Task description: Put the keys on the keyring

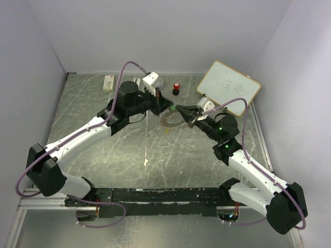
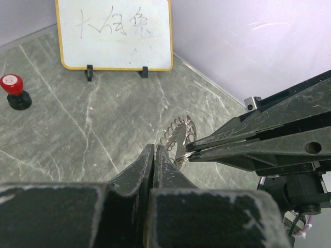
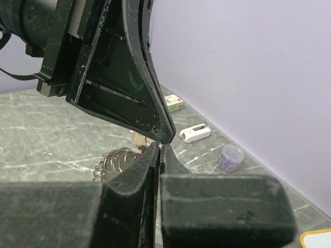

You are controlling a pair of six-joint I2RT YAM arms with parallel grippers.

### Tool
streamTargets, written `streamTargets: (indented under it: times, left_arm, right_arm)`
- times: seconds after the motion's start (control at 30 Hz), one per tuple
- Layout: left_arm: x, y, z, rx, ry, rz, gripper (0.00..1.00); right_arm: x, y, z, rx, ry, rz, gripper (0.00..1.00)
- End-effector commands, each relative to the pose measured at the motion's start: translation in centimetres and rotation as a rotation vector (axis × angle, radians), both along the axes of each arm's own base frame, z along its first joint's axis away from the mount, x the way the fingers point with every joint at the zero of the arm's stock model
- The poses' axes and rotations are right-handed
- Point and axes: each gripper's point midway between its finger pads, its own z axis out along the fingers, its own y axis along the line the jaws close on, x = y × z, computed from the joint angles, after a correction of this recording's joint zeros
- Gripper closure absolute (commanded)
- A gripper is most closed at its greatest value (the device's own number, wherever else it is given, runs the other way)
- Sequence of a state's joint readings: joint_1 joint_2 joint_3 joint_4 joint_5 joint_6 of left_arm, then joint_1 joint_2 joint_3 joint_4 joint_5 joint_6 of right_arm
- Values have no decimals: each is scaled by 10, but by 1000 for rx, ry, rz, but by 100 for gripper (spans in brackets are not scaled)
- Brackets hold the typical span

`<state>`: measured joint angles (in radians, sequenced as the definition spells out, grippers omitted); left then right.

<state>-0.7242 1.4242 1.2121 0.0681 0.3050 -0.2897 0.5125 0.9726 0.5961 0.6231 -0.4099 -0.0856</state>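
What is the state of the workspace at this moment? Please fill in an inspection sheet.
Surface: grey marbled table, scratched.
Job's things: large silver ridged keyring tilted up between both grippers. Green-headed key at their tips. Yellow-orange speck at the keyring's lower edge, probably the second key.
Clutter: orange-framed whiteboard, red-capped black knob, white box, white clip-like item, small clear cup.
Grippers: left gripper shut, contents unclear. Right gripper shut on the keyring's wire.
Cables: purple cables loop over both arms, no snag seen.
Surroundings: pale lilac walls.
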Motion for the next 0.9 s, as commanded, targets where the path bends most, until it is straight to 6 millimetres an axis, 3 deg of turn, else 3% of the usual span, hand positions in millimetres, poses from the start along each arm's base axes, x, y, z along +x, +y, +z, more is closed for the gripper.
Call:
streamTargets:
  times: [0.0, 0.3, 0.87]
  left_arm:
    - [16, 19, 11, -11, -30, 107, 93]
    - [17, 19, 23, -12, -56, 103, 93]
    - [13, 0, 6, 3, -18, 5, 93]
  right_arm:
    - [-4, -14, 43, 103, -122, -55, 100]
    - [-4, -14, 44, 97, -123, -58, 100]
    - [-1, -7, 51, 126, -133, -28, 100]
